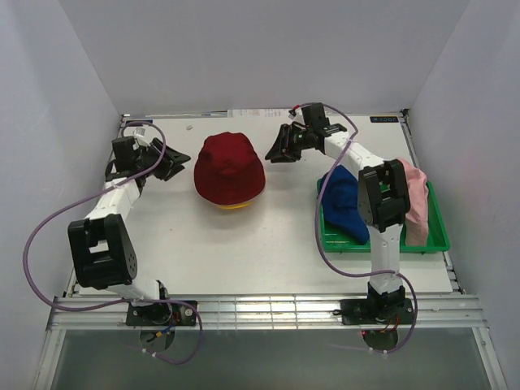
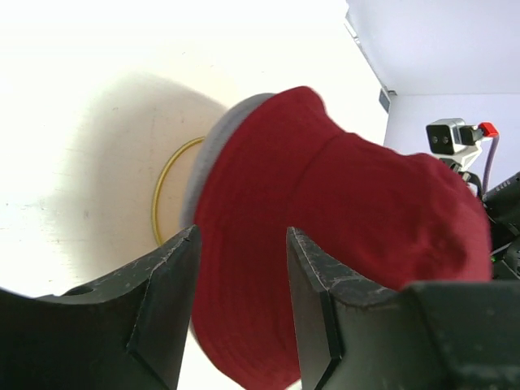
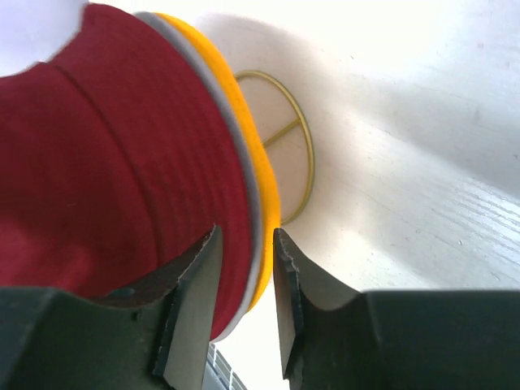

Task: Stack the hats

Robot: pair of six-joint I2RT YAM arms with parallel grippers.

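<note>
A dark red hat [image 1: 230,166] sits on top of a stack at the table's middle, with a yellow hat's brim [image 1: 234,205] showing under it. In the wrist views a grey hat's brim [image 2: 213,154] lies between red and yellow [image 3: 253,154]. My left gripper [image 1: 179,162] is just left of the stack, open [image 2: 242,244], the red brim beyond its fingers. My right gripper [image 1: 273,152] is at the stack's right, open [image 3: 244,240], with the brim edges in line with its gap. A blue hat [image 1: 344,203] and a pink hat [image 1: 415,195] lie in the tray.
A green tray [image 1: 382,242] stands at the right, partly behind my right arm. A thin gold wire stand [image 3: 299,154] sits under the stack; its ring [image 2: 165,195] rests on the white table. White walls enclose the table on three sides.
</note>
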